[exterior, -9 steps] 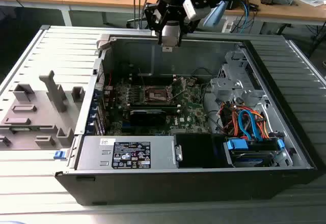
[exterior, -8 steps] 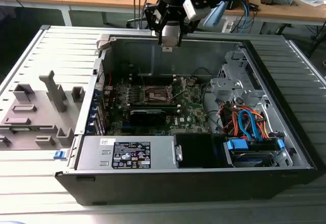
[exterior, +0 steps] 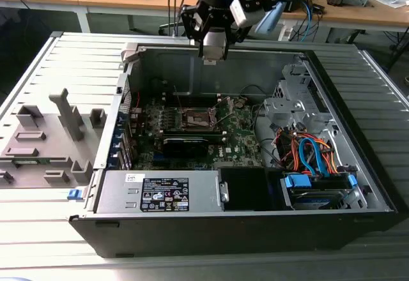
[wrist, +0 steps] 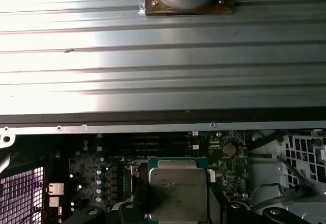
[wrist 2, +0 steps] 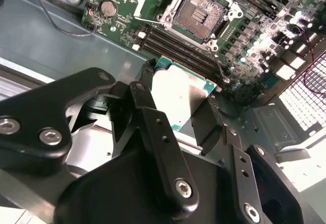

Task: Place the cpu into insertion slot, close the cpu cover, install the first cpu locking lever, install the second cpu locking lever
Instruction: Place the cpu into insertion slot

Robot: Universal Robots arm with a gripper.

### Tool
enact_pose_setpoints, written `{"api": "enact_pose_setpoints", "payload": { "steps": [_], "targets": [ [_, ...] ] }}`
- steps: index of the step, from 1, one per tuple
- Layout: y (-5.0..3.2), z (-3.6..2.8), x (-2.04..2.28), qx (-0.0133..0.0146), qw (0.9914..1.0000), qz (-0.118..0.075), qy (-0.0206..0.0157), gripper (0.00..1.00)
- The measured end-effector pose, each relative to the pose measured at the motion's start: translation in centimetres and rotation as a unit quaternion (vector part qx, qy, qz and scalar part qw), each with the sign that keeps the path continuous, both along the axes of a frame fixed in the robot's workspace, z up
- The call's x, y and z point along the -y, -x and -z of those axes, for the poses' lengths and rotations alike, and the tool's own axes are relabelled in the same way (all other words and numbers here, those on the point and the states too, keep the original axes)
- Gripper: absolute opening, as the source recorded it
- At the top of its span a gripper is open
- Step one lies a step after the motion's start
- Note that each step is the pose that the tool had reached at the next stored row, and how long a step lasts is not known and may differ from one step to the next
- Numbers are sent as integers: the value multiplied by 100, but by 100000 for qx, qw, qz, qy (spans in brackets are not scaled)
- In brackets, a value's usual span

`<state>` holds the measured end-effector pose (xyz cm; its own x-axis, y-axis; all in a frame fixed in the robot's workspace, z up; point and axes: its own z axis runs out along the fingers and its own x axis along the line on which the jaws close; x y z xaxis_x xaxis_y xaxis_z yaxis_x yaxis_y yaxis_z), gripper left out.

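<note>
1. Cpu [wrist 2: 181,94] sits clamped by its edges between the fingers of the pincer [wrist 2: 178,95], its metal top in view. On so narrow a hold it may twist or slip, I judge, and drop onto the board.
2. Insertion slot [wrist 2: 201,12] lies open, below the pincer and well apart from it, with its contact field bare. A tilted or wrongly turned Cpu could bend those contacts.
3. Locking lever [wrist 2: 218,63], a thin wire, stands raised beside the slot on the side nearer the pincer. A finger or the Cpu could snag on it.
</note>
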<state>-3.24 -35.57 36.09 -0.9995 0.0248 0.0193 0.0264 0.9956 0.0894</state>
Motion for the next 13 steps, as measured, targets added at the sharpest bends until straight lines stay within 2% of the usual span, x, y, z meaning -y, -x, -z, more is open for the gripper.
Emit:
{"api": "enact_pose_setpoints", "payload": {
  "steps": [13],
  "targets": [
    [0,8,42,-2,100000,-2,4,55]
  ]
}}
